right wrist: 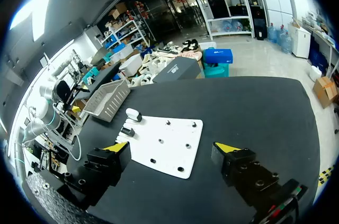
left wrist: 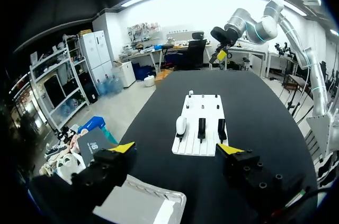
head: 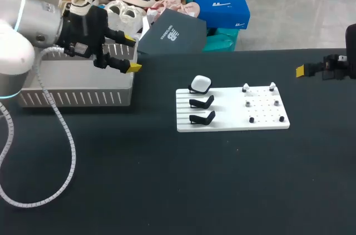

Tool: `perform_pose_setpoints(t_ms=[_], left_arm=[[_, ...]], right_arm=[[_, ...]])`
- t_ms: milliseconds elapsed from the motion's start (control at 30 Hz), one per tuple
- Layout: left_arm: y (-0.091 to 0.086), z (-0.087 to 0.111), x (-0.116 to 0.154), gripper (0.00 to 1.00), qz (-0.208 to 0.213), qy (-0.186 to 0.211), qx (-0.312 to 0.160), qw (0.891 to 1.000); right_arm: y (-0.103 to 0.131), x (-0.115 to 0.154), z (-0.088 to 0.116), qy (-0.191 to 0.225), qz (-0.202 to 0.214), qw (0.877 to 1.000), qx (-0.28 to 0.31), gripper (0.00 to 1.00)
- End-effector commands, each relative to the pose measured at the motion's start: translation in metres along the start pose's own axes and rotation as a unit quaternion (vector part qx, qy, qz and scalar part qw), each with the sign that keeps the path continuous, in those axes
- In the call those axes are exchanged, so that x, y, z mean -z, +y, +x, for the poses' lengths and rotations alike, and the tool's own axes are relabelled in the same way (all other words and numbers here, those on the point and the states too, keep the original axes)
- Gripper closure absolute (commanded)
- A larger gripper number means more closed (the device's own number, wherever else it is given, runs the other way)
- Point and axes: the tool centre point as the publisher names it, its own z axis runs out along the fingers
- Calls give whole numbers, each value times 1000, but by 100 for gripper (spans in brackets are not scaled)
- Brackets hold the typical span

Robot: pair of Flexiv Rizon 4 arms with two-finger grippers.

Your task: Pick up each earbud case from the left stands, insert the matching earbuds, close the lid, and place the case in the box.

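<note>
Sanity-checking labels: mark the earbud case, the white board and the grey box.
earbud case (head: 201, 84), head view, middle of its top face.
white board (head: 231, 110), head view, bare middle.
grey box (head: 78, 98), head view, slotted front wall.

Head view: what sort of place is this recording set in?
Probably a robotics lab bench rigged for a packing trial: a black table holds a white fixture board with stands and pegs, plus a slotted grey box, and the left arm and right arm come in from the sides.
</note>
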Motion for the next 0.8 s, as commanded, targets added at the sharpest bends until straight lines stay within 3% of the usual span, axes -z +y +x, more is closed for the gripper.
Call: perform_pose_setpoints(t_ms=[33, 233, 300, 500, 567, 633, 700, 800], left_arm=[[14, -1, -50, 0, 95, 8, -8, 995], [9, 4, -79, 9, 127, 13, 13, 992], [7, 8, -89, 29, 129, 17, 22, 991], [0, 18, -108, 36, 124, 17, 28, 992], [-2, 18, -111, 50, 123, 13, 26, 992], [-4, 19, -115, 50, 127, 10, 29, 991], [-5, 21, -119, 39, 128, 8, 33, 991], [-6, 23, -126, 38, 127, 5, 39, 991]], right_arm=[[-1, 0, 0, 1, -2, 1000, 0, 0], [-1, 0, 0, 1, -2, 1000, 0, 0], [-1, 0, 0, 1, -2, 1000, 0, 0], [-1, 0, 0, 1, -2, 1000, 0, 0], [-1, 0, 0, 1, -2, 1000, 0, 0], [-1, 0, 0, 1, -2, 1000, 0, 0], [-1, 0, 0, 1, -2, 1000, 0, 0], [-1, 0, 0, 1, -2, 1000, 0, 0]])
